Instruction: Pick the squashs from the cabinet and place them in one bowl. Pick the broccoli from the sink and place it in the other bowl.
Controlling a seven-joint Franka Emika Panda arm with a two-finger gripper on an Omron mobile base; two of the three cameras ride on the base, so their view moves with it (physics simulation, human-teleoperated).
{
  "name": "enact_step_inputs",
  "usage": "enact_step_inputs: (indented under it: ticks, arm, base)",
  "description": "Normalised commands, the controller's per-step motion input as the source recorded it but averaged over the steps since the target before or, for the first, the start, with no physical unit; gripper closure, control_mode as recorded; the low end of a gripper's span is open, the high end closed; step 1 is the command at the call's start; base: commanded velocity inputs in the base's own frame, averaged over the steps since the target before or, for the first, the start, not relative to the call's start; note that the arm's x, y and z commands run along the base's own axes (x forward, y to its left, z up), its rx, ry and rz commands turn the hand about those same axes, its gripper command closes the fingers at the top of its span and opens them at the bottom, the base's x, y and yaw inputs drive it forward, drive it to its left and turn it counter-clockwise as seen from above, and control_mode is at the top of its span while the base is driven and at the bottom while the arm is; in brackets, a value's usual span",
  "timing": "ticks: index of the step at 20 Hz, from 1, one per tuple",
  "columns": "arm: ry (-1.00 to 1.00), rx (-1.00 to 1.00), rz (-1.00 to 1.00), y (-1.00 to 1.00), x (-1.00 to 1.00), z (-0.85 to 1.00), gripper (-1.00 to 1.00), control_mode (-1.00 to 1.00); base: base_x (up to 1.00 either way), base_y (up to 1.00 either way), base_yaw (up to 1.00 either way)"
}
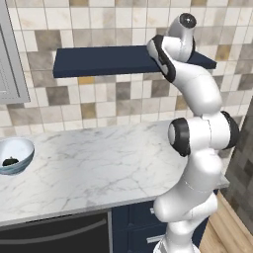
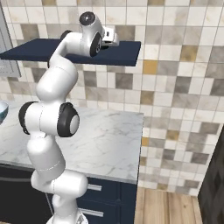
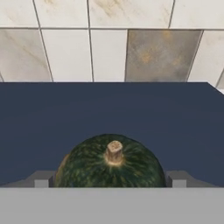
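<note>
1 squash (image 3: 109, 162) between fingers (image 3: 41, 179) (spread), 1 bowl (image 1: 22, 148)

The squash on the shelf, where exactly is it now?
In the hand view the squash sits on the navy shelf, between the two fingertips of the gripper, before the tiled wall.

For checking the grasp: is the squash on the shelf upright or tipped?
Upright. In the hand view the squash sits on the cabinet with its stem pointing up.
</note>
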Motion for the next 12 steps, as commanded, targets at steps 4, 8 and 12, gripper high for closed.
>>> enact_step_inputs:
  ticks: [4, 8, 12]
  arm:
    - [0.0, 0.0, 0.01, 0.0, 0.07, 0.0, 1.0, -1.0]
    - [0.0, 0.01, 0.0, -0.01, -0.29, 0.0, 1.0, -1.0]
    - [0.0, 0.0, 0.0, 0.23, -0.8, 0.24, 1.0, -1.0]
  base:
    - [0.0, 0.0, 0.0]
    - [0.0, 0.0, 0.0]
    - [0.0, 0.0, 0.0]
